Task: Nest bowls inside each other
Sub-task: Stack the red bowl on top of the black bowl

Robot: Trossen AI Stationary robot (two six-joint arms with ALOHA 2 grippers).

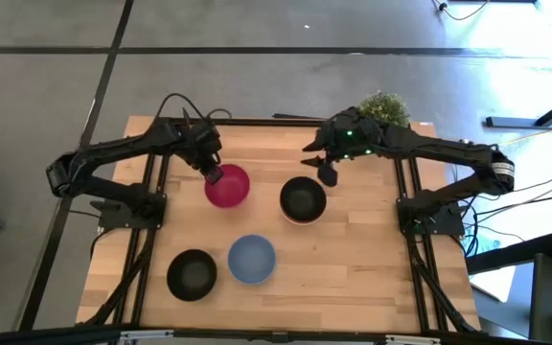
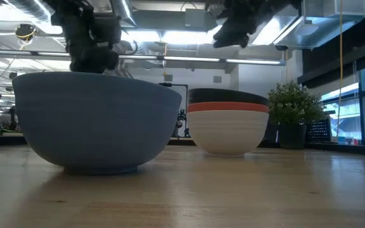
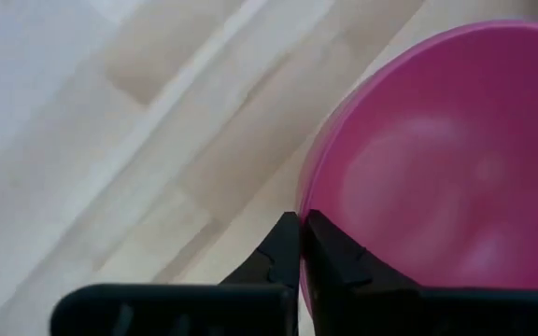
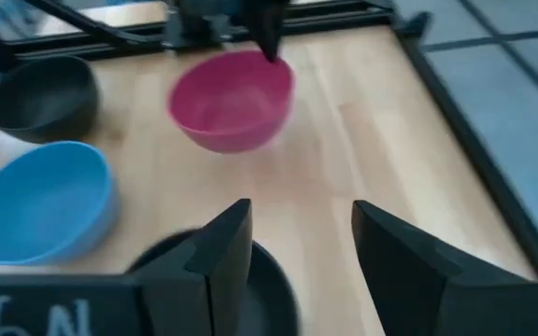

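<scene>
A magenta-pink bowl (image 1: 229,188) is at the table's middle left, with my left gripper (image 1: 213,174) shut on its rim. A stack stands right of it: a black bowl (image 1: 303,198) inside a red bowl (image 2: 228,107) inside a white bowl (image 2: 228,132). My right gripper (image 1: 326,174) is open and empty high up beyond the stack's far edge. A blue bowl (image 1: 252,259) and a second black bowl (image 1: 192,274) stand on their bases near the front. In the low view the blue bowl (image 2: 97,120) hides the pink one. My left gripper holds the pink bowl's rim (image 3: 308,201) on its far-left side, pinched with one finger inside the bowl and one outside. The fingers come from above, slanting down from the far left. The bowl's mouth faces up. Whether its base is on the table, I cannot tell.
A small green potted plant (image 1: 383,105) stands at the table's far right corner, behind my right arm. Bare wood (image 1: 372,268) lies on the near right of the table. The black frame rails (image 1: 151,220) run along both sides.
</scene>
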